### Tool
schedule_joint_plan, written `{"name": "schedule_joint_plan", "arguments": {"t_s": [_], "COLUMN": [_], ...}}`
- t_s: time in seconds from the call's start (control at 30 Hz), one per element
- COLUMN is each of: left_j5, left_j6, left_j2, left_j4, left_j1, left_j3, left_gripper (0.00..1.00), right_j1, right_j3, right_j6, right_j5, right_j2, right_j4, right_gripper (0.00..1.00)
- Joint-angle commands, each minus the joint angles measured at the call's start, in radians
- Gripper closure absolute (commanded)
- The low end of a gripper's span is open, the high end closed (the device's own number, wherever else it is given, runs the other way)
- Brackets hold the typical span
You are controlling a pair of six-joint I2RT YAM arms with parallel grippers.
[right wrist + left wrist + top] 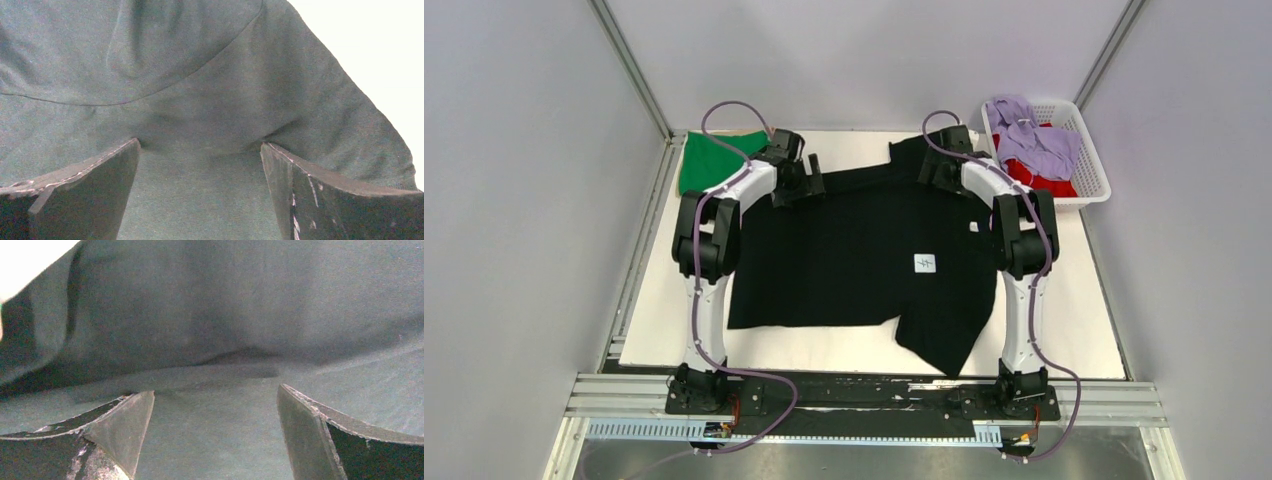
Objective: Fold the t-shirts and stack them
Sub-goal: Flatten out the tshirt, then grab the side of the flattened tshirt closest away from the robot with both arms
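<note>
Black t-shirt lies spread on the desk; left hand and right hand gape wide over its far edge, gripping nothing. Green t-shirt far left; lavender t-shirt, red t-shirt in basket, far right

basket far R, bare mat nr front
</note>
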Motion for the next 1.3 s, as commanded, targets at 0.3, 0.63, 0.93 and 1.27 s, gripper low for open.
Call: {"name": "schedule_joint_plan", "arguments": {"t_s": [0.3,0.63,0.93,1.27], "left_j5": [0.036,-0.194,-0.316,-0.394], "left_j6": [0.084,-0.076,-0.319,-0.492], "left_j2": [-0.08,-0.797,-1.253,-1.33], "left_j4": [0.019,-0.035,-0.322,-0.34], "left_j1": [0.007,-0.082,-0.083,-0.08], "left_j3": [0.021,-0.653,-1.018,-1.137], "left_gripper": [0.0,0.0,0.0,0.09], "right_j1": [0.017,0.223,0.209,0.203], "right_j3": [0.091,-0.595,-0.998,-1.061], "right_j6": [-0.066,0.178,0.309,0.261], "right_j5": [0.062,0.41,0.342,0.285], "right_j2": [-0.089,-0.748,-1.126,-1.185], "right_j4": [-0.051,0.003,0.076,0.129], "right_gripper": [0.0,0.0,0.0,0.0]}}
